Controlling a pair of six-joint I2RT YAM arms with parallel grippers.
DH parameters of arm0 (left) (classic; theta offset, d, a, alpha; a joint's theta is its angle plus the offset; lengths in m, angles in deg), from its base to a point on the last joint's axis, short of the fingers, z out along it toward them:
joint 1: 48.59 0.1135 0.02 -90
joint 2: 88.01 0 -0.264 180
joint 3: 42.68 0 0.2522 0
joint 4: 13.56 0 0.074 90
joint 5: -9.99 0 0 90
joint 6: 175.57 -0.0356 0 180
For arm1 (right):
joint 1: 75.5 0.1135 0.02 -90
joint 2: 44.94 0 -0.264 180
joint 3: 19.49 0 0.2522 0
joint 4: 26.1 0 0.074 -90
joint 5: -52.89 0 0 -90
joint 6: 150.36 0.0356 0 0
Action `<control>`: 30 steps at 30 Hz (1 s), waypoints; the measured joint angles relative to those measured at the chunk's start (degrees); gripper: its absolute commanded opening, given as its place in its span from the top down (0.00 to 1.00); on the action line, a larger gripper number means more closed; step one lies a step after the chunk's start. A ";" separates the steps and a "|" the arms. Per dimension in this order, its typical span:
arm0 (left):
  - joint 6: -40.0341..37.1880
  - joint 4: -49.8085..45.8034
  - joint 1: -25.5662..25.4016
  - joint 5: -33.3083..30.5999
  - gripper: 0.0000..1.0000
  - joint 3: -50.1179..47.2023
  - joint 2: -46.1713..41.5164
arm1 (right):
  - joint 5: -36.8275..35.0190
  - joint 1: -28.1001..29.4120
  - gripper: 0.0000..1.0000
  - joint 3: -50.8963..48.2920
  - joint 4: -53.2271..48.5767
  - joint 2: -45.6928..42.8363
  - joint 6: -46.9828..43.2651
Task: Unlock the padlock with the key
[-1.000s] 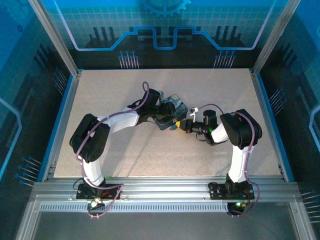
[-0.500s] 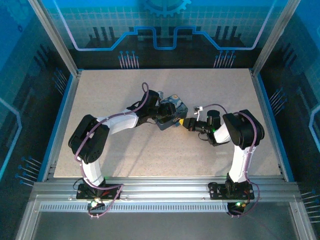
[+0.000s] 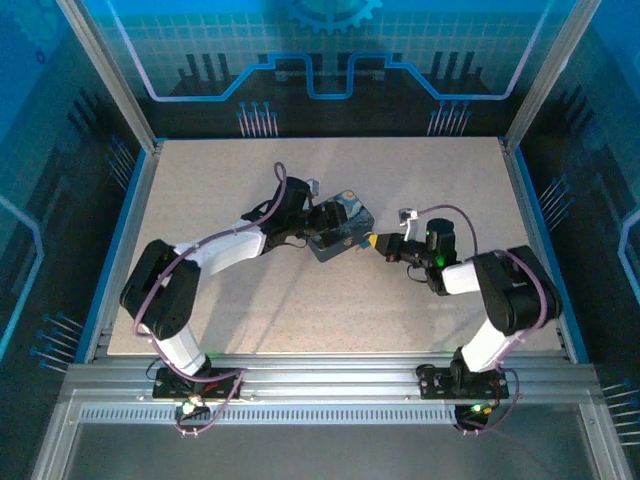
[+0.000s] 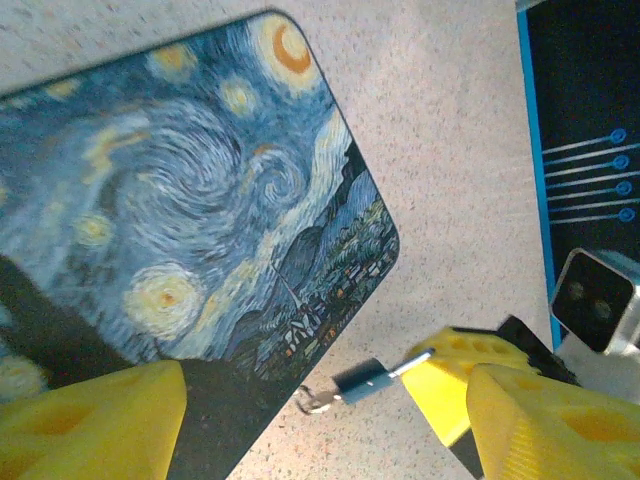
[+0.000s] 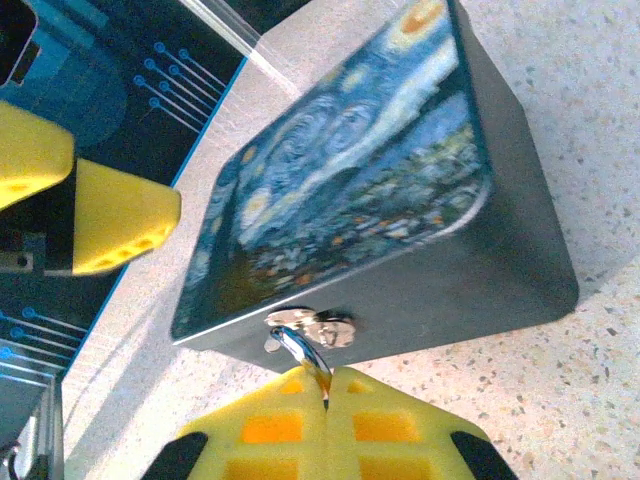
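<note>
The blue swirl-painted tin (image 3: 338, 225) lies mid-table. Just off its edge hangs the padlock (image 4: 365, 381), a tiny dark body whose silvery shackle is near the tin's rim. In the right wrist view the padlock (image 5: 298, 347) is in front of the tin's silvery latch (image 5: 338, 328). The key (image 4: 415, 361), a thin grey sliver, runs from the padlock's outer end into my right gripper (image 5: 325, 378). That gripper (image 3: 380, 243) is shut on the key (image 5: 323, 386). My left gripper (image 3: 318, 222) stands open, its jaws wide apart. One of its yellow fingers (image 4: 90, 420) is over the tin (image 4: 180, 220).
Speckled beige tabletop (image 3: 300, 300) surrounds the tin, framed by a blue rim (image 3: 118, 250) and metal posts. The right wrist's camera housing (image 4: 598, 310) is close to my left gripper's other finger (image 4: 555, 420). Both forearms converge on the tin from either side.
The left elbow has swung left and the right elbow has swung out to the right and lower. The right gripper has risen and drawn back from the tin's right edge, still shut.
</note>
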 measured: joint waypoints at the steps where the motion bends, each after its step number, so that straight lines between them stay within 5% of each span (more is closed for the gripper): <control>1: -0.59 -0.28 0.24 -0.63 0.21 -0.37 -1.29 | -0.20 0.00 0.98 -0.26 -1.86 -2.16 -0.63; 16: -12.55 -7.98 1.40 -15.52 0.07 -9.77 -17.31 | -6.86 0.44 0.99 -0.48 -41.70 -35.10 -8.22; 24: -13.09 -8.20 2.27 -20.20 0.02 -14.56 -20.33 | -10.67 1.49 0.99 2.67 -63.56 -42.18 -9.75; 30: -13.05 -7.80 2.38 -20.59 0.01 -15.45 -21.40 | -11.78 1.62 0.99 1.95 -70.77 -43.45 -9.99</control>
